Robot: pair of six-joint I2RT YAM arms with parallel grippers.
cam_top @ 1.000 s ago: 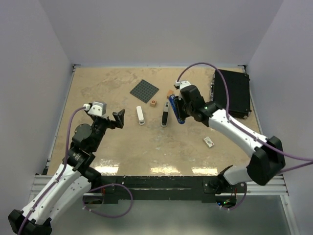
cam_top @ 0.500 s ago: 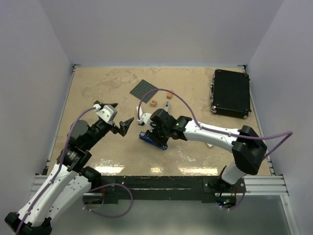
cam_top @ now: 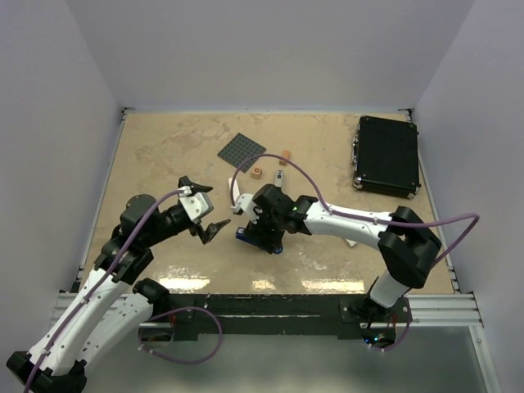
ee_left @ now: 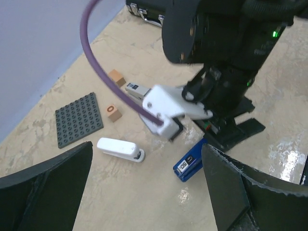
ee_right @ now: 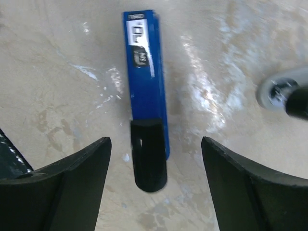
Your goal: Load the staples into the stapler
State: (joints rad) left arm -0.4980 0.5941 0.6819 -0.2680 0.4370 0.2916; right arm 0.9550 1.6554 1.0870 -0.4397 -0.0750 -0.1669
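Right fingers (ee_right: 62, 192) released blue stapler (ee_right: 149, 103) — now spread | left fingers (ee_left: 43, 192) wide apart | white stapler (ee_left: 120, 148) nearby

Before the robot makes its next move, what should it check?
1. Blue stapler lying flat on the table: ok.
2. Right gripper open, with a finger on either side of the blue stapler: ok.
3. Left gripper open and empty: ok.
4. Blue stapler opened for loading: not ok, it looks closed.
5. Staples in sight: cannot tell, the right arm may hide them.
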